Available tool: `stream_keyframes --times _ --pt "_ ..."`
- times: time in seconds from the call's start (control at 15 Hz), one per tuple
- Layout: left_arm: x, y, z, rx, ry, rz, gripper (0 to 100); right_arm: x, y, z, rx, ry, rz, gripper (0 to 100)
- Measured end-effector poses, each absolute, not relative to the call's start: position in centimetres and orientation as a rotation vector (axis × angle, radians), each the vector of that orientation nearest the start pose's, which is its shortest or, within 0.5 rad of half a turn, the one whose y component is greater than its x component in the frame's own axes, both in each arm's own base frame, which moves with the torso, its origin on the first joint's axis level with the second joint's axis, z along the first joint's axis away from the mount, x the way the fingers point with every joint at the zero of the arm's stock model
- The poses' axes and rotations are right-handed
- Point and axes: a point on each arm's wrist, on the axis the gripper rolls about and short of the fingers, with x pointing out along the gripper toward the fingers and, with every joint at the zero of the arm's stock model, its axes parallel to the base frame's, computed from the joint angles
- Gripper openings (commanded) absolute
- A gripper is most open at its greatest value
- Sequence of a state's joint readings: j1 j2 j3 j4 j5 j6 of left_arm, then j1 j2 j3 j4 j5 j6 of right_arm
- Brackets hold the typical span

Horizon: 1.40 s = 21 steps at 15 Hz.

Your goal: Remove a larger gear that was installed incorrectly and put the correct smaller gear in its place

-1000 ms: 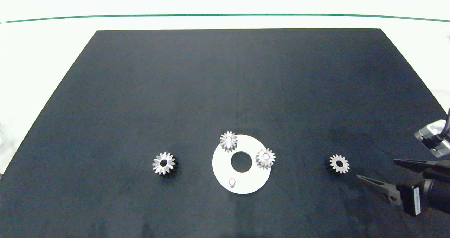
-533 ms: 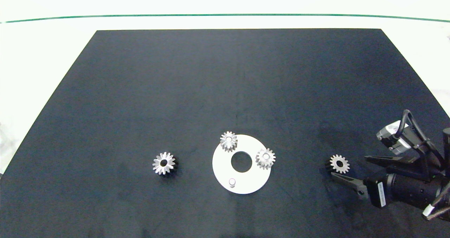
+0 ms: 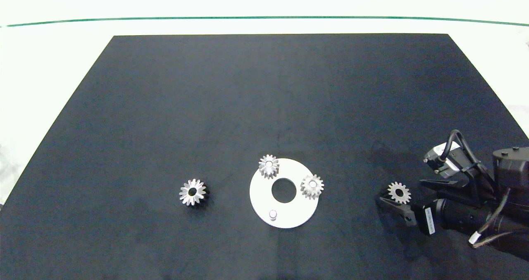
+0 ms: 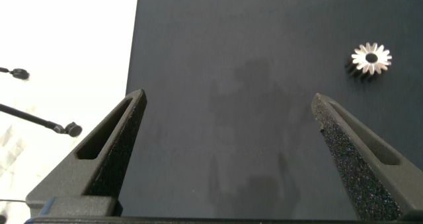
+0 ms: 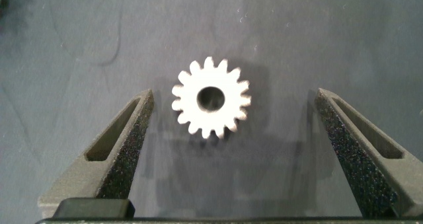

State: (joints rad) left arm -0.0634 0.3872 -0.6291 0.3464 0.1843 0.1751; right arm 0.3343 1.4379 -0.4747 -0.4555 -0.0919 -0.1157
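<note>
Your right claw point(image 5: 231, 145) is spread wide and bracketing the smaller gear point(image 5: 211, 97), which lies flat on the dark worktop point(image 3: 264, 106) with its hole facing up, well right of the white disc point(image 3: 256, 197). The gear sits between the two fingers point(image 5: 119, 151) but apart from both, slightly nearer one of them. Your left claw point(image 4: 228, 151) hangs released over bare worktop, with the larger gear point(image 3: 192, 192) lying loose left of the disc. One peg point(image 3: 272, 214) on the disc stands bare. The right arm is clearly nearer; closing should need only a slight centring first.
</note>
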Motion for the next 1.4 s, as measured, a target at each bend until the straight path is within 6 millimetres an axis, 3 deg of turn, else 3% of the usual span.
stream_keyframes --times 0.47,1.4 --pt "-2.7 0.6 21.5 0.186 0.105 0.113 100 20.4 8.0 14.2 -0.249 0.481 0.267 87" --pt "-3.1 0.6 20.8 0.188 0.102 0.113 100 20.4 8.1 14.1 -0.255 0.485 0.257 59"
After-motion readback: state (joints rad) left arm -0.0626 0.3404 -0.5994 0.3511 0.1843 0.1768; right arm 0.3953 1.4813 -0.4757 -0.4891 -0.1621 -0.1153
